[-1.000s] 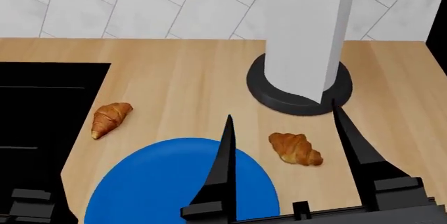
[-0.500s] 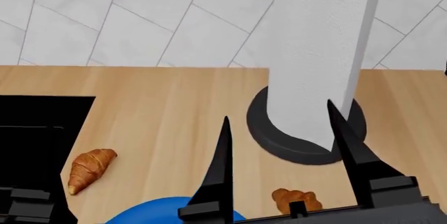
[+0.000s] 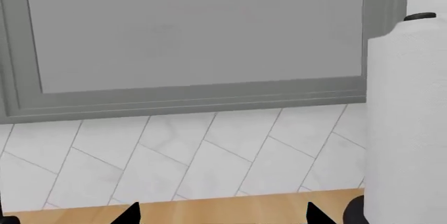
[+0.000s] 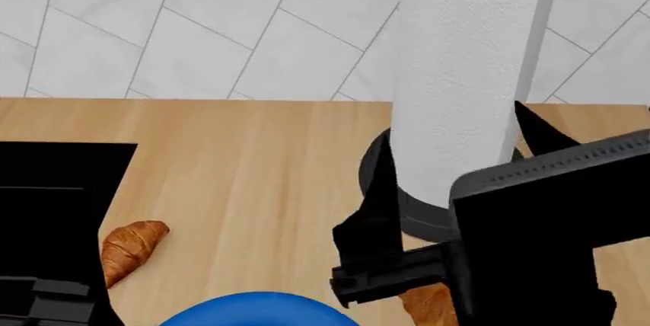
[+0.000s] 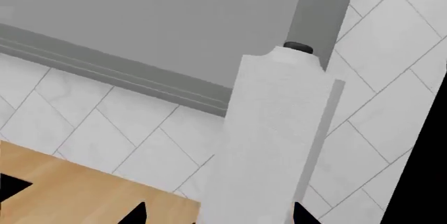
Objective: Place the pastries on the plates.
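Our right gripper [image 4: 457, 158] hangs with fingers spread and empty before the paper towel roll [image 4: 467, 75], above one croissant [image 4: 431, 303]; our left gripper's [image 3: 220, 216] tips also stand apart. The other croissant [image 4: 130, 250] lies near the blue plate [image 4: 254, 309], neither served.

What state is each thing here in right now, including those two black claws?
left croissant: lying on the wooden counter, off any plate, untouched.
right croissant: on the counter, mostly hidden behind the right gripper.
blue plate: only its edge in view; that part bare.
paper towel roll: upright on its black base.
right gripper: open, holding nothing.
left gripper: open, holding nothing.
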